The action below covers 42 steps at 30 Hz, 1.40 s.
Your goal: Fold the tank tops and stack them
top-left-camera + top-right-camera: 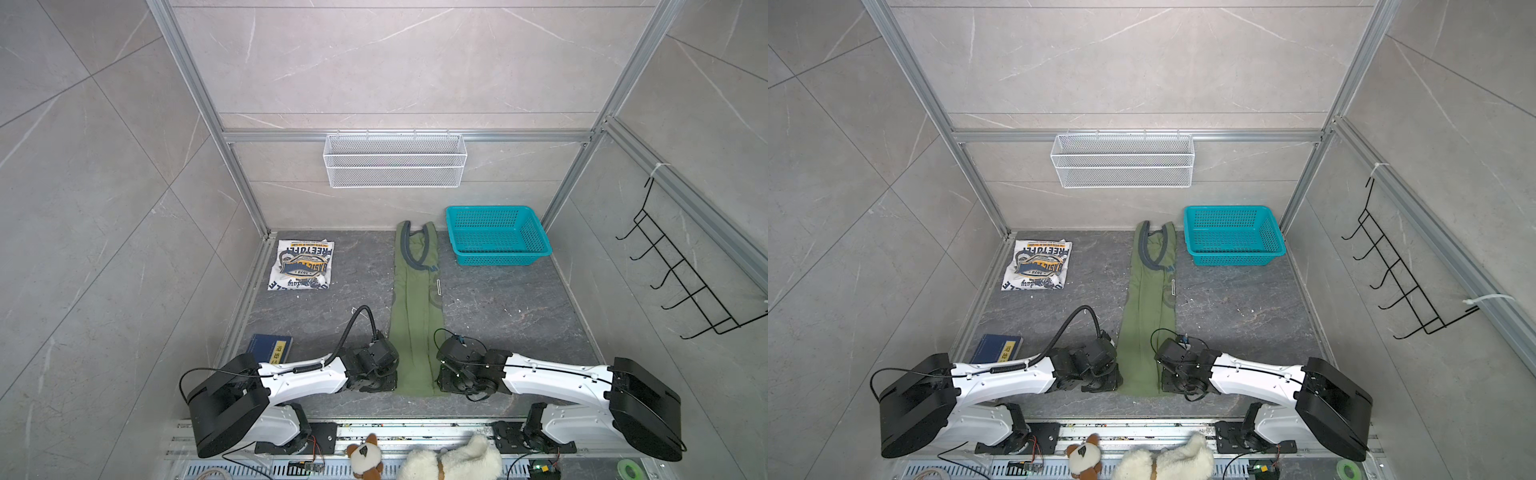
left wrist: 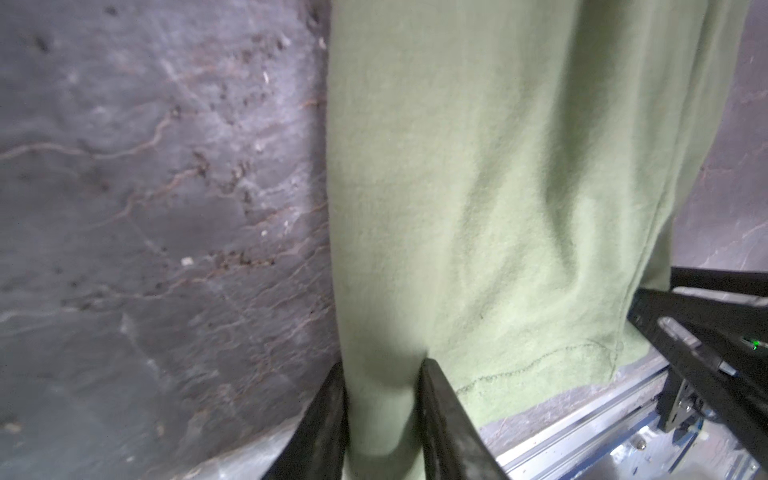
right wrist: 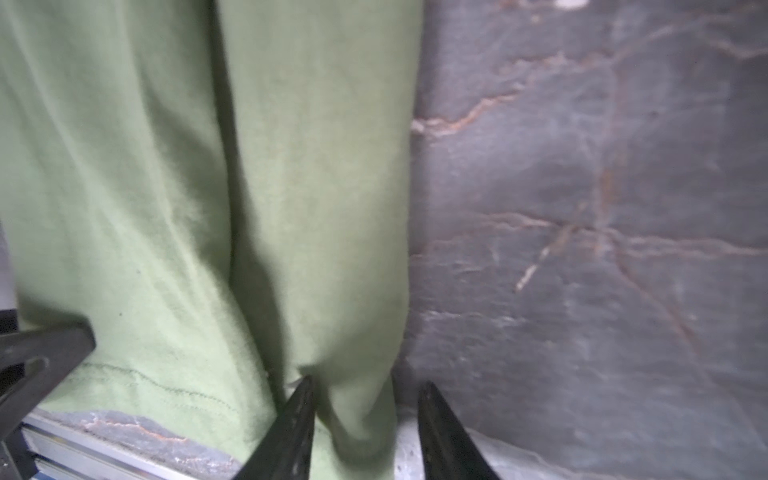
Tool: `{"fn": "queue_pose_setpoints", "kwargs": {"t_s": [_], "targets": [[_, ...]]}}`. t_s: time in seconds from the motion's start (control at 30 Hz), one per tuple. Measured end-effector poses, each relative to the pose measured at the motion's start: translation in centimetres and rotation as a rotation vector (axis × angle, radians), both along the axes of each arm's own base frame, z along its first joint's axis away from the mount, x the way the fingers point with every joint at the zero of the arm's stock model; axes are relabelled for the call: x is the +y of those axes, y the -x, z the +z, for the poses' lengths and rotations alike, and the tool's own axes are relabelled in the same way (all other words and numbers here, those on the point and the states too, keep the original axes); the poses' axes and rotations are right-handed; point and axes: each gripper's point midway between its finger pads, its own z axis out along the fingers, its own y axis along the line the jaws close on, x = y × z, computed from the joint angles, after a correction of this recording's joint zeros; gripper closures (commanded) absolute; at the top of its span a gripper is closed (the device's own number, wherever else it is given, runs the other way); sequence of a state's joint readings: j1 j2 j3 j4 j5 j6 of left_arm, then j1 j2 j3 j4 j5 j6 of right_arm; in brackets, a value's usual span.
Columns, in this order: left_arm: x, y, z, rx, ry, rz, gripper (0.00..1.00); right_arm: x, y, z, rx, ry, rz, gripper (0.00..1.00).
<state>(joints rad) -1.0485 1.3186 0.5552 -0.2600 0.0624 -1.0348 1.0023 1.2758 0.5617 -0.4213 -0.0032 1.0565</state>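
Olive cloth runs down the middle of the dark stone surface: the olive tank top is folded lengthwise into a long narrow strip. Its grey-trimmed neck end points at the back wall, and its hem lies at the near edge. In both top views the two arms meet at that hem, one at each corner.

The left pincer is narrow but still part open around the hem corner. A ridge of green cloth is bunched between its black fingers and touches both.

The right pincer straddles a fold at the opposite corner. One finger lies against the cloth, and the other stands just beside it with a pale sliver between. This grip has not closed.

The white tank top lies folded into a small square, print upward, well apart at the back left of the surface. A teal basket sits at the back right, just beside the olive neck end. A blue book lies near the left arm. Two plush toys rest on the front rail, and a white wire basket hangs on the back wall.
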Motion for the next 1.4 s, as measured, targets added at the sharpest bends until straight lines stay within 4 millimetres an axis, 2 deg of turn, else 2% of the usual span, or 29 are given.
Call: {"fn": "queue_pose_setpoints", "kwargs": {"t_s": [0.1,0.2,0.37,0.47,0.67,0.77,0.87,1.0,1.13,1.27,1.4], "targets": [[0.4,0.3,0.0,0.003,0.012,0.010,0.63,-0.2,0.1,0.7,-0.013,-0.026,-0.006,0.47],[0.4,0.5,0.0,0.010,0.020,0.015,0.66,0.1,0.1,1.3,-0.022,-0.054,-0.003,0.49],[0.2,1.0,-0.1,0.026,0.027,0.011,0.73,-0.1,1.1,0.1,0.026,-0.064,-0.005,0.56],[0.1,1.3,-0.1,0.032,0.027,0.008,0.80,0.2,1.2,0.0,0.035,-0.084,-0.007,0.61],[-0.1,1.4,0.0,0.035,0.029,0.008,0.91,0.3,1.5,0.2,0.043,-0.094,-0.014,0.81],[-0.5,1.2,0.8,0.031,0.029,0.009,0.91,0.2,1.3,1.5,0.022,-0.095,-0.014,0.82],[-1.5,0.1,2.9,-0.003,0.039,0.013,0.91,0.7,0.1,3.9,-0.022,-0.125,-0.023,0.83],[-3.7,-3.5,7.7,-0.089,0.112,0.044,0.94,0.9,-3.5,7.4,-0.092,-0.177,-0.069,0.87],[-4.4,-9.2,11.3,-0.173,0.153,0.121,0.95,0.0,-8.2,9.6,-0.146,-0.187,-0.129,0.87],[-4.0,-15.3,12.7,-0.219,0.149,0.194,0.95,-1.4,-13.2,11.1,-0.186,-0.181,-0.172,0.89],[-3.3,-20.4,12.3,-0.232,0.129,0.242,0.93,-2.4,-18.2,12.0,-0.233,-0.170,-0.197,0.88]]}}
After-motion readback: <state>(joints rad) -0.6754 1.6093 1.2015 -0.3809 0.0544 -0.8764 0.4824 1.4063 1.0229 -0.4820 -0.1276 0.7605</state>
